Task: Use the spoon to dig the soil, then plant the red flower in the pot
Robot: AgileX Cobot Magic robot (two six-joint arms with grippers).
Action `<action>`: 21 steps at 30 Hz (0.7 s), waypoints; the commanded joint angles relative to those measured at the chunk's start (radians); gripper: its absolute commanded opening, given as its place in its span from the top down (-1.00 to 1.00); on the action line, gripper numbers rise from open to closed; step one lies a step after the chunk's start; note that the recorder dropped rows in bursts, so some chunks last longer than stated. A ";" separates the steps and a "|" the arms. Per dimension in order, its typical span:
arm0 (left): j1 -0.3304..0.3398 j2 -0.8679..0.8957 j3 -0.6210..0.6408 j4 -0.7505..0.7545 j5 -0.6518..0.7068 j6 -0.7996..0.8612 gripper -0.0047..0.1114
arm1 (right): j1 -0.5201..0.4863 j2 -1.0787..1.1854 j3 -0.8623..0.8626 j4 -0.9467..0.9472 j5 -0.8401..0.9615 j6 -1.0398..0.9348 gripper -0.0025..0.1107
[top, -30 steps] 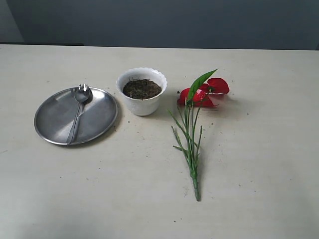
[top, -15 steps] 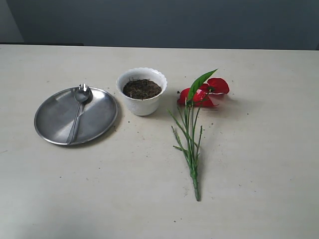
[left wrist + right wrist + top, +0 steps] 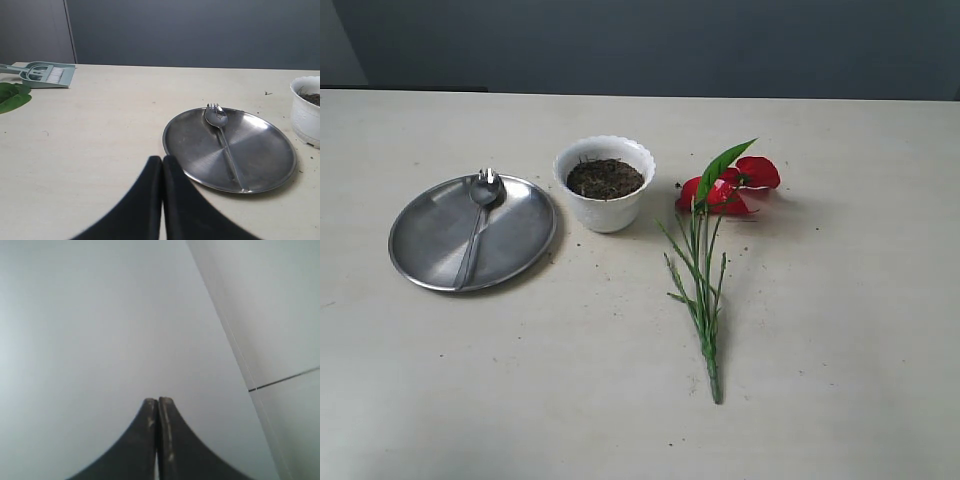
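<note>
Starting with the exterior view, the pot (image 3: 605,208) stands on the desk (image 3: 620,420) a little toward twelve o'clock of centre, filled with the soil (image 3: 605,178), whose surface looks undug. At nine o'clock of the pot, just beside it, sits a round steel plate (image 3: 525,235) carrying the spoon (image 3: 473,240), its tined bowl toward twelve and its handle running down toward six, leaning slightly to seven. At three o'clock of the pot lies the red flower (image 3: 706,330), flat on the desk, petals toward twelve and the stem bundle trailing to six. Neither arm shows here. In the left wrist view the left pincer (image 3: 161,162) has its two dark tips pressed together on nothing, hovering short of the plate. Taking its pointing direction as twelve, the spoon lies ahead at about one o'clock, handle end nearer and bowl farther, so the long axis runs nearly away from the tips. The pot's white wall shows beyond the plate, and a small dustpan with brush (image 3: 47,75) and a loose green leaf (image 3: 12,97) sit well apart at about ten. In the right wrist view the right pincer (image 3: 158,402) is likewise closed and empty, facing only a blank pale surface with a thin seam; no task thing appears. The left arm looks the nearer one for the spoon, and its tips would have to part before straddling the handle crosswise.
</note>
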 commanded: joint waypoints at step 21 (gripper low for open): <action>-0.002 -0.006 0.005 -0.004 -0.013 0.001 0.91 | 0.366 0.719 -0.582 -0.133 0.634 -0.004 0.97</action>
